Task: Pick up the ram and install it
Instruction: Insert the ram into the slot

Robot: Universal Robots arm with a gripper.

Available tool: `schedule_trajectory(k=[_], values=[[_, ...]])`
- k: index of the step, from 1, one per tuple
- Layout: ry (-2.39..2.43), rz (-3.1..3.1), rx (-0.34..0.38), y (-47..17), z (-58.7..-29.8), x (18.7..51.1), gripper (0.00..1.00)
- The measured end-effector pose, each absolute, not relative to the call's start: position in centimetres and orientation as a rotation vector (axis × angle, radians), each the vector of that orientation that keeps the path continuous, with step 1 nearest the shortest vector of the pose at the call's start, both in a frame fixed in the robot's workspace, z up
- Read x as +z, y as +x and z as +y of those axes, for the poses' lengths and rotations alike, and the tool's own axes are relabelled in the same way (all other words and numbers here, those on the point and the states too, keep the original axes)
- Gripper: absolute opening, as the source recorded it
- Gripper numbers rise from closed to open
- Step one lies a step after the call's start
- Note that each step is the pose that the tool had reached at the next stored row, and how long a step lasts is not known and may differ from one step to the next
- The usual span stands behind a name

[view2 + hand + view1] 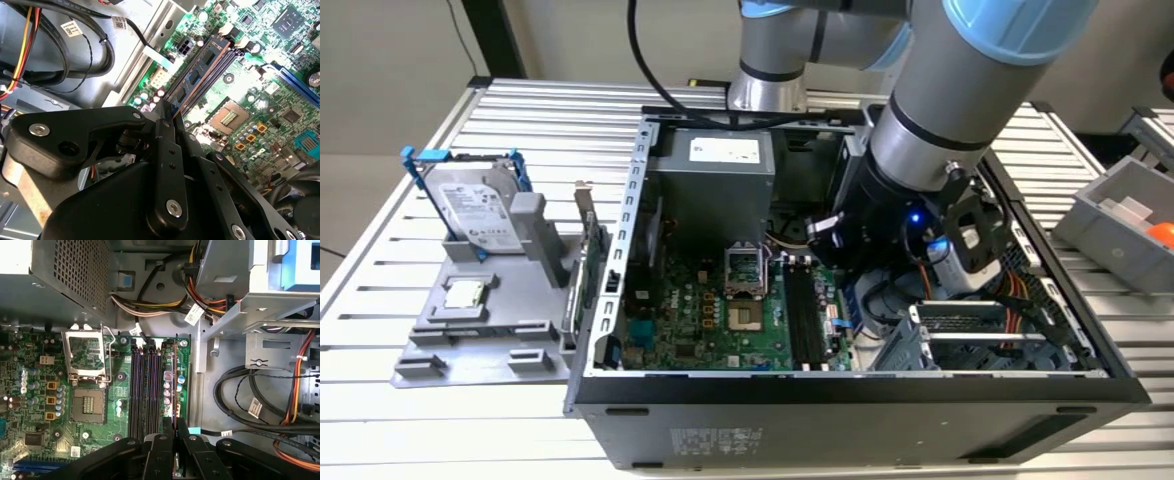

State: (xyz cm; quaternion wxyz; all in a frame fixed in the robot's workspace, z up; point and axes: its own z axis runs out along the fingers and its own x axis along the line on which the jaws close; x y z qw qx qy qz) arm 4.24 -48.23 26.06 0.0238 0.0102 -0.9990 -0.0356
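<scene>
The ram (175,385) is a thin board seen edge-on, held in the air beside the black memory slots (142,390) on the green motherboard. In the second wrist view the ram (200,67) shows its row of black chips, held clear of the slots. My gripper (175,429) is shut on the ram's middle, its black fingers (183,432) pressed to both faces. The same grip appears in the second wrist view, where the gripper (169,114) meets the board's middle. In the exterior view the arm's wrist (894,235) reaches down into the open computer case (854,400) above the memory slots (803,320).
An open CPU socket (87,405) lies beside the slots. Cable bundles (260,400) and a metal drive cage (250,285) crowd the other side. Outside the case, a silver hard drive (474,210) and a small square chip (464,292) sit on a grey holder. A grey bin (1121,210) stands at the exterior view's right.
</scene>
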Motion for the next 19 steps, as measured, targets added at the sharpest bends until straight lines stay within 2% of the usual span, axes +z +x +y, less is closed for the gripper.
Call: schedule_trajectory(k=[19], values=[[0.04, -3.091, -0.11, 3.9, -48.2, 24.9, 0.0]])
